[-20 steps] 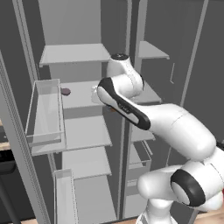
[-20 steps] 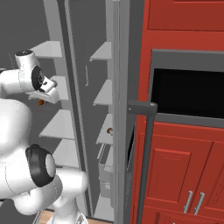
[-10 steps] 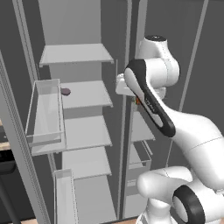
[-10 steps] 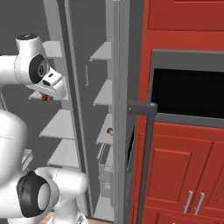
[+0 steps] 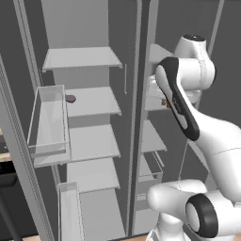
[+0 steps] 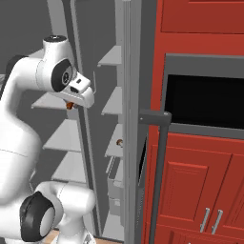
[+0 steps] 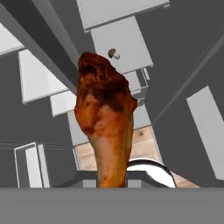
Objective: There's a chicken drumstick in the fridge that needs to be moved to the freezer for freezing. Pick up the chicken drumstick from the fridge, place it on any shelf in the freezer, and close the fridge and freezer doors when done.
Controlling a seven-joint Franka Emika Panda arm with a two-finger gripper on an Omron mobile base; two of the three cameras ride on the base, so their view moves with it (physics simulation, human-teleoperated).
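Observation:
The chicken drumstick (image 7: pixel 105 127) stands up the middle of the hand view, brown at its thick end and pale towards the bone. My gripper (image 7: pixel 109 181) is shut on its lower end, and the fingertips show on either side of it. From the right base camera, the gripper (image 6: pixel 70 105) hangs in front of the divider, left of the right-hand compartment's shelves (image 6: pixel 114 100), with a bit of the orange drumstick (image 6: pixel 69 106) showing under the hand. In the left base view the drumstick (image 5: pixel 163 102) peeks out behind my forearm, beside a right-compartment shelf (image 5: pixel 155 99).
Both doors stand open. The left door carries clear bins (image 5: pixel 47 122). A small dark item (image 5: pixel 70 98) lies on a left-compartment shelf, and a mushroom (image 7: pixel 114 53) on a right-compartment shelf. A red cabinet with a built-in oven stands to the right.
The arm has swung to the right, away from the left compartment's shelves, carrying the drumstick up in front of the right compartment.

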